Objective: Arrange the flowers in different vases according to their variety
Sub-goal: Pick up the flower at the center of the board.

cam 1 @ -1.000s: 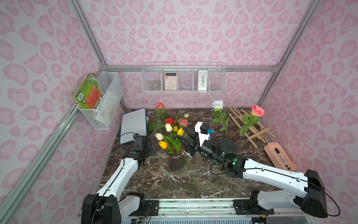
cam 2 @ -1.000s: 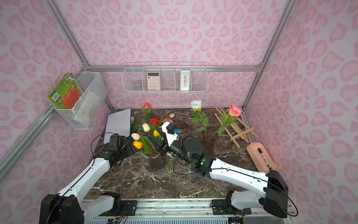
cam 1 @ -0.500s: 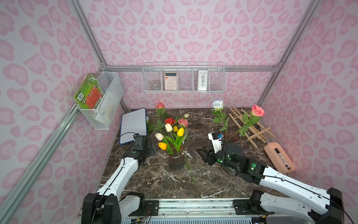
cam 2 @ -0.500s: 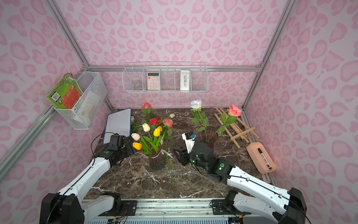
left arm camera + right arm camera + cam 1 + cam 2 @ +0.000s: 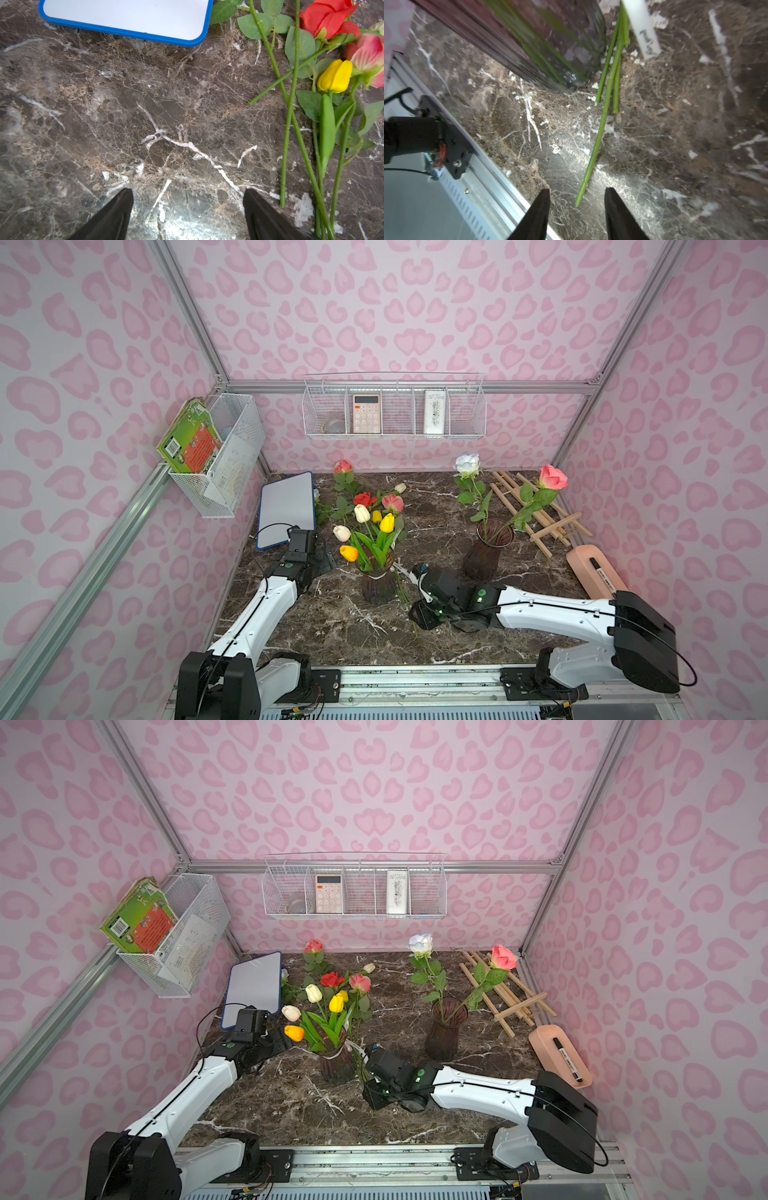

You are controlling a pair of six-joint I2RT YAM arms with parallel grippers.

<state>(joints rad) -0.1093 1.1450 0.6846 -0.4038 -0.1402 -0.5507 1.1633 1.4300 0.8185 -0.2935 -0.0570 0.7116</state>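
In both top views a ribbed dark vase [image 5: 377, 587] [image 5: 336, 1067] holds several tulips [image 5: 386, 522], yellow, white and orange. Further right a second vase [image 5: 484, 558] [image 5: 442, 1042] holds a white rose [image 5: 467, 463] and a pink rose [image 5: 552, 477]. Loose flowers lie behind the tulip vase: a red rose [image 5: 363, 498] [image 5: 328, 16], pink roses [image 5: 392, 502] and a yellow tulip [image 5: 335, 76]. Their stems [image 5: 402, 593] [image 5: 600, 133] run past the vase's base [image 5: 550, 41]. My right gripper [image 5: 577, 189] [image 5: 417, 618] hangs open low over the longest stem's tip, not touching. My left gripper [image 5: 188, 190] [image 5: 322, 562] is open over bare marble.
A blue-framed whiteboard [image 5: 286, 506] [image 5: 128, 16] lies at the back left. A wooden trellis [image 5: 536, 510] and a pink case with a marker [image 5: 594, 568] sit at the right. Wire baskets [image 5: 395, 406] [image 5: 224, 456] hang on the walls. The table's front rail [image 5: 488, 176] is close to my right gripper.
My right arm has drawn back from the tulips and dropped to the table in front of their vase, its jaws narrowing a little. The left arm has not moved.
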